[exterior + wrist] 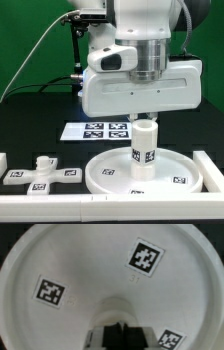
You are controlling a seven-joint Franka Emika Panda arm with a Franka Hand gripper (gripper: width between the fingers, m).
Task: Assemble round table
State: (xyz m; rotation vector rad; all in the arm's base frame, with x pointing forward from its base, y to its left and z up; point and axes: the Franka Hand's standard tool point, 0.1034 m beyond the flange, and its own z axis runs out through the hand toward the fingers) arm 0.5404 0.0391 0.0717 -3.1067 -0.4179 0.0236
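The large rimmed round disc lies flat on the table near the front. The short thick cylinder leg stands upright on its middle, tags facing out. My gripper hangs just behind the leg, right at its top end. In the wrist view the disc fills the picture and the leg runs up to my gripper. The two dark fingers stand together behind the leg's top, with nothing between them. The cross-shaped foot lies loose on the table at the exterior view's left of the disc.
The marker board lies flat behind the disc. A white rail runs along the front, with white blocks at the exterior view's right and far left. A dark frame stands at the back.
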